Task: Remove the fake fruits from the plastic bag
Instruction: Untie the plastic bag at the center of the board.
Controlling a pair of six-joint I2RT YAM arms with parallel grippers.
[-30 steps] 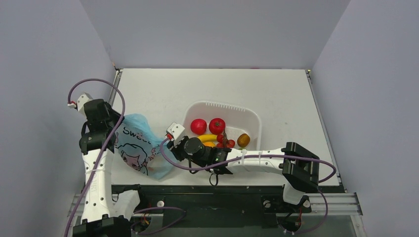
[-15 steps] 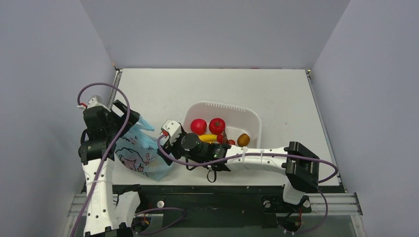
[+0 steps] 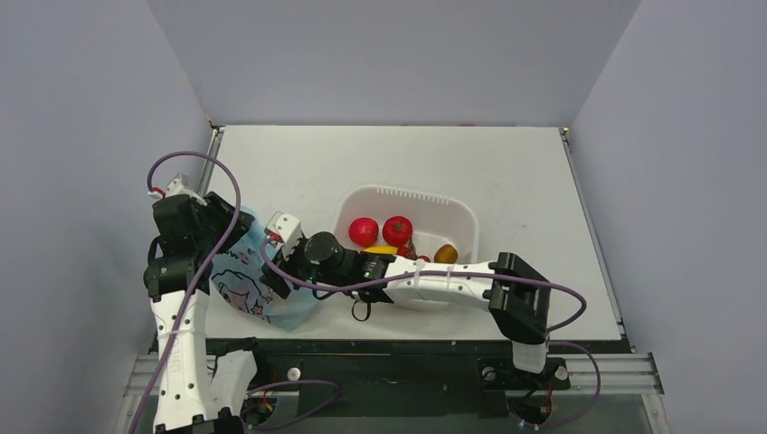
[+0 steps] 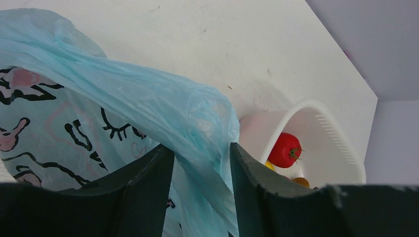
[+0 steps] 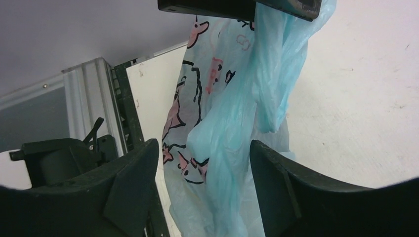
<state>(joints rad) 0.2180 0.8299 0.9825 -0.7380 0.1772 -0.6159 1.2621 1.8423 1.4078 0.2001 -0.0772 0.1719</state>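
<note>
The light-blue plastic bag [image 3: 242, 287] with its pink-and-dark cartoon print hangs at the table's near left. My left gripper [image 3: 231, 226] is closing on a fold at the bag's top [image 4: 197, 123] and holds it up. My right gripper [image 3: 276, 269] is open beside the bag, and in the right wrist view its jaws [image 5: 203, 145] stand on either side of the hanging plastic [image 5: 222, 123] without closing on it. Two red round fruits [image 3: 364, 231] [image 3: 397, 231] lie in the white tub [image 3: 461, 217]. The melon and the peach are not in view. What the bag holds is hidden.
The tub also holds a yellow banana [image 3: 380, 251], a red grape bunch [image 3: 407, 254] and a small orange-brown fruit [image 3: 445, 254]. The right forearm [image 3: 434, 282] lies along the tub's near rim. The metal rail [image 3: 407, 348] runs along the near edge. Grey walls stand on three sides.
My right gripper has moved left from beside the tub to the bag. My left gripper has swung a little right.
</note>
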